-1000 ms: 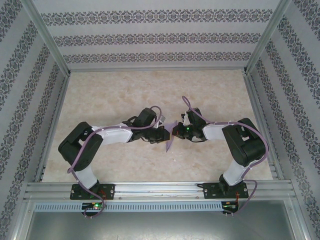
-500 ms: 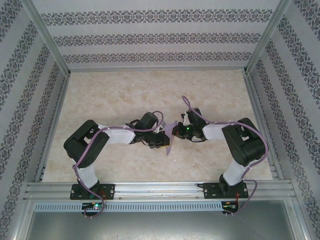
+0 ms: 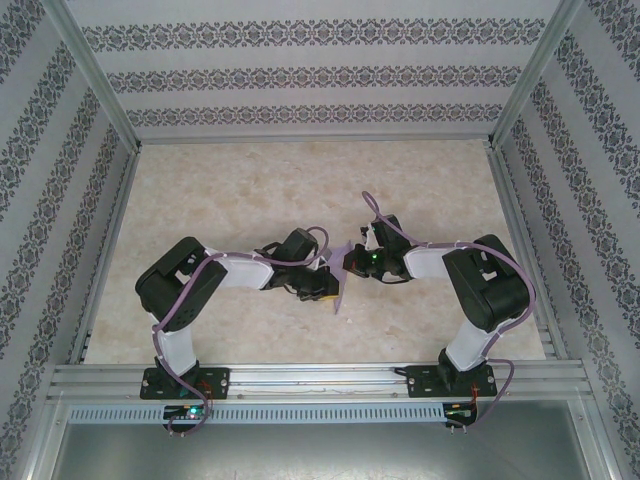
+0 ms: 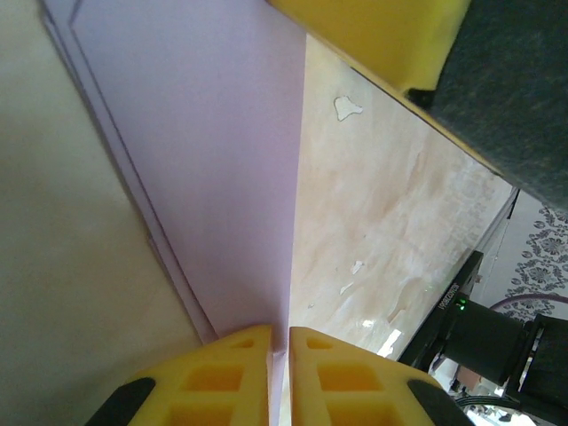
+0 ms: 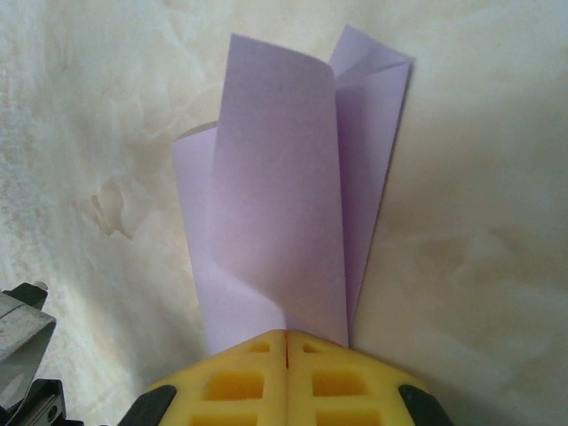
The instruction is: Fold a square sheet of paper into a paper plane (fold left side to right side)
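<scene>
The sheet of paper (image 3: 340, 297) is lavender and folded into a narrow, layered, pointed shape. It is held off the table between both grippers at the table's middle. My left gripper (image 3: 329, 286) is part open around one thin edge of the paper (image 4: 213, 160), its yellow fingertips (image 4: 240, 355) pinching it. My right gripper (image 3: 353, 263) is shut on the other end, and from there the paper (image 5: 275, 222) fans out in curled, overlapping layers. A yellow finger of the right gripper (image 4: 373, 31) shows at the top of the left wrist view.
The marbled beige tabletop (image 3: 250, 190) is ringed by an aluminium frame (image 3: 320, 378) and patterned walls. Both arm bases sit on the near rail. The right arm's black wrist with a green light (image 4: 479, 328) is close to the left gripper.
The left arm's elbow has swung to the right and its gripper has shifted slightly nearer and lower with the paper's tip. The right arm has stayed put.
</scene>
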### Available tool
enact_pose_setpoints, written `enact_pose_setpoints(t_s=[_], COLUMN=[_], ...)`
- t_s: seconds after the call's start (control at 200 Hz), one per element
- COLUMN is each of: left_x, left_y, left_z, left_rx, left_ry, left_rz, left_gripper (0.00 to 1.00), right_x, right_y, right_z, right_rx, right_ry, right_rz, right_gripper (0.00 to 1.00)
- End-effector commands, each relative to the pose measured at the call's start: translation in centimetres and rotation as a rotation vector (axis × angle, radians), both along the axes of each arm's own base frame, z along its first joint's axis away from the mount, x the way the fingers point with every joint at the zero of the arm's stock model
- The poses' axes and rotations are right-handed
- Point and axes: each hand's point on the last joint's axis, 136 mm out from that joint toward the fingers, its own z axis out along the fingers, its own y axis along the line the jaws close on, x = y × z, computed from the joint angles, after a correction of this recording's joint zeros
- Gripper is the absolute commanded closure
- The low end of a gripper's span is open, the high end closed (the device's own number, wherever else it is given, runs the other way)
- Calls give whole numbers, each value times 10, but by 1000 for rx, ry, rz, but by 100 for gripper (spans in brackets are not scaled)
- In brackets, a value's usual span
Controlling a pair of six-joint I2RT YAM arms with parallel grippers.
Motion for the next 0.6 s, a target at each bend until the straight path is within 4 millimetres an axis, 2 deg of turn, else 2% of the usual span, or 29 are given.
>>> enact_pose_setpoints(t_s=[0.0,0.205,0.305,0.44,0.595], left_x=[-10,-15,-18,-23,-28], left_y=[-3,0,2,10,19], left_z=[-9,-20,-25,-36,-45], left_rx=[10,70,102,192,282], left_ry=[26,34,38,37,29], left_rz=[-20,-35,-44,-63,-81], left_gripper=[88,88,87,88,88], right_x=[-39,-37,-31,-13,7], right_y=[-17,-15,-10,-3,-9], right_z=[-50,-45,-35,-4,40], right_rx=[-149,-142,-119,-41,57], right_ry=[161,152,122,37,-75], right_rz=[16,18,21,21,-9], right_gripper=[100,100,100,100,100])
